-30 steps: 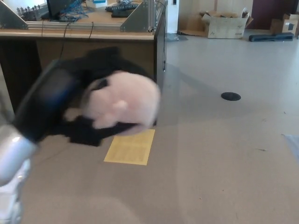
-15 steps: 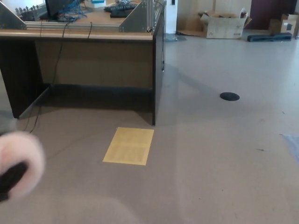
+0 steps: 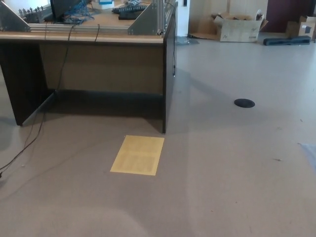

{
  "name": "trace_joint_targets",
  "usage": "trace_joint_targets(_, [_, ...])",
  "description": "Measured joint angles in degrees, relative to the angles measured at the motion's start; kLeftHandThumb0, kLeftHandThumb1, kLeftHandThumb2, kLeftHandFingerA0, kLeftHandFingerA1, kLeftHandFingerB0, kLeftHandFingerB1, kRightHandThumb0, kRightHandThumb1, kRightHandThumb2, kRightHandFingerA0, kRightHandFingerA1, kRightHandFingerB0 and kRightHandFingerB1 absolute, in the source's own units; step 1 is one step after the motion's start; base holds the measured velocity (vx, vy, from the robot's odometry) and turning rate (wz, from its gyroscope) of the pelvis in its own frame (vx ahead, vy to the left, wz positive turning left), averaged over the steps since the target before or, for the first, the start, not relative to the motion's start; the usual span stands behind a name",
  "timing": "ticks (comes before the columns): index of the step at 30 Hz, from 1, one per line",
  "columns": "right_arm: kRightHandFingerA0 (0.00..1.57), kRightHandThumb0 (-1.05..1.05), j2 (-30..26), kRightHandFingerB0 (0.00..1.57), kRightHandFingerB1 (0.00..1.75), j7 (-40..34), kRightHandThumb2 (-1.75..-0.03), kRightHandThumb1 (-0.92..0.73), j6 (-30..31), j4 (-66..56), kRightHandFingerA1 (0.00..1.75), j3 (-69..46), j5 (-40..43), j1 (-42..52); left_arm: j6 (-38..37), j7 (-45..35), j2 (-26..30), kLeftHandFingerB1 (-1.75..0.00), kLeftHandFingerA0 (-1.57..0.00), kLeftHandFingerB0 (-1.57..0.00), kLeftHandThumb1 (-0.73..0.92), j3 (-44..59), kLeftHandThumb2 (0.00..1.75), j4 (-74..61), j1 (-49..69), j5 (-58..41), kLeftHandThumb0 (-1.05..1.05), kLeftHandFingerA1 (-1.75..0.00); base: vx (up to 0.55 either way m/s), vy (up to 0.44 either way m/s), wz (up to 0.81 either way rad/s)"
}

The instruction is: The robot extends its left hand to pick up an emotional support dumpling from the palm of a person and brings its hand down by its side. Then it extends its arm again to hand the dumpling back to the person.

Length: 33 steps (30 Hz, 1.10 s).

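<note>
While neither robot hand nor dumpling shows—only desk (image 3: 98, 59), yellow sheet (image 3: 138, 155), floor (image 3: 237, 173).

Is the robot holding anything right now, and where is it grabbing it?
Cannot tell: neither hand shows in the head view, only floor, a desk and a yellow sheet.

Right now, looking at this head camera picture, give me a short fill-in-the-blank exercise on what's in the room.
1. The sheet lying on the floor in front of the desk is ____ in colour.
2. The round black disc sits on the ____.
3. The open cardboard box stands at the far ____ of the picture.
4. The number of robot hands in view is ____.

Missing words: yellow; floor; right; zero
</note>
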Motion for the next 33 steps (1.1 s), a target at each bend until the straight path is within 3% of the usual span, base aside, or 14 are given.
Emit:
trace_joint_targets(7, [0.78, -0.36, 0.0, 0.51, 0.38, -0.6, -0.59, -0.64, 0.1, 0.2, 0.48, -0.4, 0.5, -0.4, 3.5, -4.0, 3.0, -0.87, -0.95, -0.48, 0.89, 0.4, 0.66, 6.3, -1.6, -4.4, -0.36, -1.53, 0.00, 0.000, 0.00])
trace_joint_targets(8, [0.77, -0.38, 0.0, 0.51, 0.38, -0.6, -0.59, -0.63, 0.1, 0.2, 0.47, -0.5, 0.5, -0.4, 3.8, -4.3, 3.1, -0.83, -0.90, -0.42, 0.92, 0.4, 0.71, 6.7, -1.6, -4.9, -0.37, -1.63, 0.00, 0.000, 0.00])
trace_joint_targets(11, [0.77, -0.36, 0.0, 0.51, 0.38, -0.6, -0.59, -0.64, 0.3, 0.2, 0.47, -0.6, 0.7, -0.4, 4.2, -4.7, 3.3, -0.82, -0.90, -0.46, 0.91, 0.3, 0.67, 7.0, -1.6, -5.7, -0.37, -1.63, 0.00, 0.000, 0.00])
trace_joint_targets(12, [0.77, -0.37, 0.0, 0.50, 0.38, -0.6, -0.59, -0.64, 0.3, 0.2, 0.47, -0.6, 0.8, -0.4, 4.5, -4.7, 3.5, -0.92, -0.85, -0.45, 0.90, 0.2, 0.71, 7.0, -1.6, -6.1, -0.37, -1.68, 0.00, 0.000, 0.00])
trace_joint_targets(15, [0.77, -0.37, 0.0, 0.50, 0.38, -0.8, -0.59, -0.64, 0.3, 0.3, 0.47, -0.4, 0.8, -0.4, 4.9, -5.2, 3.9, -0.92, -0.85, -0.45, 0.90, 0.1, 0.71, 7.2, -1.7, -7.2, -0.37, -1.68, 0.00, 0.000, 0.00])
trace_joint_targets(16, [0.76, -0.37, 0.0, 0.51, 0.38, -0.8, -0.59, -0.64, 0.3, 0.4, 0.48, -0.2, 0.8, -0.4, 5.0, -5.4, 4.0, -0.72, -0.81, -0.40, 0.92, 0.1, 0.70, 7.3, -1.7, -7.4, -0.38, -1.72, 0.00, 0.000, 0.00])
trace_joint_targets(17, [0.76, -0.37, 0.0, 0.51, 0.38, -0.8, -0.59, -0.64, 0.3, 0.4, 0.48, -0.2, 0.9, -0.4, 5.0, -5.5, 4.1, -0.72, -0.81, -0.40, 0.92, 0.0, 0.70, 7.3, -1.7, -7.5, -0.38, -1.72, 0.00, 0.000, 0.00])
trace_joint_targets(18, [0.76, -0.37, 0.0, 0.50, 0.38, -0.8, -0.59, -0.64, 0.3, 0.4, 0.47, -0.3, 0.9, -0.4, 5.1, -5.6, 4.1, -0.85, -0.83, -0.42, 0.92, 0.0, 0.71, 7.4, -1.6, -7.8, -0.39, -1.71, 0.00, 0.000, 0.00])
trace_joint_targets(21, [0.76, -0.37, 0.0, 0.50, 0.38, -0.8, -0.59, -0.64, 0.4, 0.4, 0.47, -0.2, 1.0, -0.4, 5.3, -5.9, 4.1, -0.85, -0.83, -0.42, 0.92, -0.1, 0.71, 7.5, -1.6, -8.2, -0.39, -1.71, 0.00, 0.000, 0.00])
trace_joint_targets(22, [0.76, -0.36, 0.0, 0.51, 0.38, -0.8, -0.59, -0.64, 0.4, 0.4, 0.47, -0.1, 1.0, -0.4, 5.3, -6.1, 4.1, -0.78, -0.96, -0.50, 0.79, -0.2, 0.80, 7.6, -1.6, -8.6, -0.54, -1.59, 0.00, 0.000, 0.00])
trace_joint_targets(23, [0.76, -0.36, 0.0, 0.51, 0.38, -0.8, -0.59, -0.64, 0.4, 0.4, 0.47, -0.1, 1.0, -0.4, 5.3, -6.2, 4.1, -0.78, -0.96, -0.50, 0.79, -0.3, 0.80, 7.6, -1.6, -8.7, -0.54, -1.59, 0.00, 0.000, 0.00])
trace_joint_targets(24, [0.76, -0.36, 0.0, 0.51, 0.38, -0.8, -0.59, -0.64, 0.4, 0.4, 0.48, -0.1, 1.0, -0.4, 5.3, -6.2, 4.2, -0.70, -0.81, -0.52, 0.88, -0.3, 0.66, 7.6, -1.6, -8.8, -0.39, -1.75, 0.00, 0.000, 0.00])
trace_joint_targets(33, [0.76, -0.37, 0.0, 0.52, 0.38, -0.8, -0.59, -0.64, 0.7, 0.4, 0.47, 0.0, 1.1, -0.6, 5.3, -6.7, 4.7, -0.73, -0.80, -0.54, 0.92, -0.7, 0.67, 8.1, -1.6, -9.9, -0.40, -1.75, 0.00, 0.000, 0.00])
